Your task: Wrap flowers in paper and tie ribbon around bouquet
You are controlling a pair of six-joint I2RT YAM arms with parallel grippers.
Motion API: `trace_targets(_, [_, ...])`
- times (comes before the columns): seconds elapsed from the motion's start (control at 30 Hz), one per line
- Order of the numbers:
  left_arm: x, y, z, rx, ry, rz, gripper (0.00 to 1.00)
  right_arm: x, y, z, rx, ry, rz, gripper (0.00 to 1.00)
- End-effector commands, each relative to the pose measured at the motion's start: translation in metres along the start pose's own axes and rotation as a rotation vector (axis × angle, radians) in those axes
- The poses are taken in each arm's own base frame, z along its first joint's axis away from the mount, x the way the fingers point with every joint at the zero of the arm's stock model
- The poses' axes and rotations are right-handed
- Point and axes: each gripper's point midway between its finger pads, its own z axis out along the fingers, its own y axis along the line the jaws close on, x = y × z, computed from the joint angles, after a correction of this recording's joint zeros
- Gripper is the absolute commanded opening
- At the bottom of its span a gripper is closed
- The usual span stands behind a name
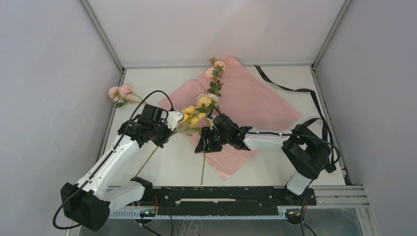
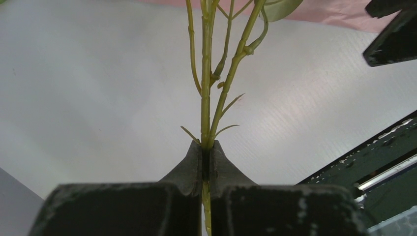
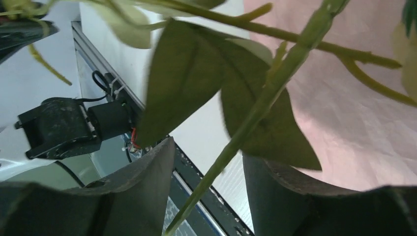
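stems may slip or snag

left claw (image 2: 206, 150) is clamped on the yellow flowers' (image 1: 191, 111) stem just off the paper's (image 1: 255, 103) near edge; right claw (image 3: 206, 152) gapes around the pink flowers' (image 1: 217, 68) stem over the paper's near corner — closing off-centre could pinch a leaf (image 3: 196, 73) — twisting the stem.
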Motion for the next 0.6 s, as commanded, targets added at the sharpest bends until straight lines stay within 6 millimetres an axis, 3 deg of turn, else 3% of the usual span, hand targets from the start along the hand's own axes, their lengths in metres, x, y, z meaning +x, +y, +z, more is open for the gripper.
trace_targets(0.0, [-0.022,-0.004,-0.003,0.026,-0.08,-0.026,0.0,-0.002,0.007,0.013,-0.054,0.0,0.017,0.59])
trace_targets(0.03, [-0.023,-0.004,-0.004,0.025,-0.082,-0.028,0.0,-0.001,0.006,0.014,-0.052,0.005,0.014,0.5])
trace_targets(0.1, [-0.024,0.001,-0.007,0.001,-0.073,-0.031,0.0,-0.002,0.005,0.01,-0.038,-0.005,-0.003,0.23])
trace_targets(0.2, [-0.022,0.029,-0.019,-0.139,-0.035,-0.035,0.0,-0.013,0.006,-0.01,0.004,-0.068,-0.06,0.0])
trace_targets(0.3, [-0.017,0.067,-0.038,-0.261,-0.022,-0.087,0.0,-0.03,0.006,-0.047,0.051,-0.146,-0.107,0.0])
trace_targets(0.4, [-0.01,0.107,-0.06,-0.353,-0.036,-0.192,0.0,-0.062,0.012,-0.103,0.062,-0.29,-0.141,0.0])
trace_targets(0.57, [0.004,0.142,-0.081,-0.43,-0.063,-0.32,0.0,-0.119,0.006,-0.175,0.09,-0.525,-0.172,0.0])
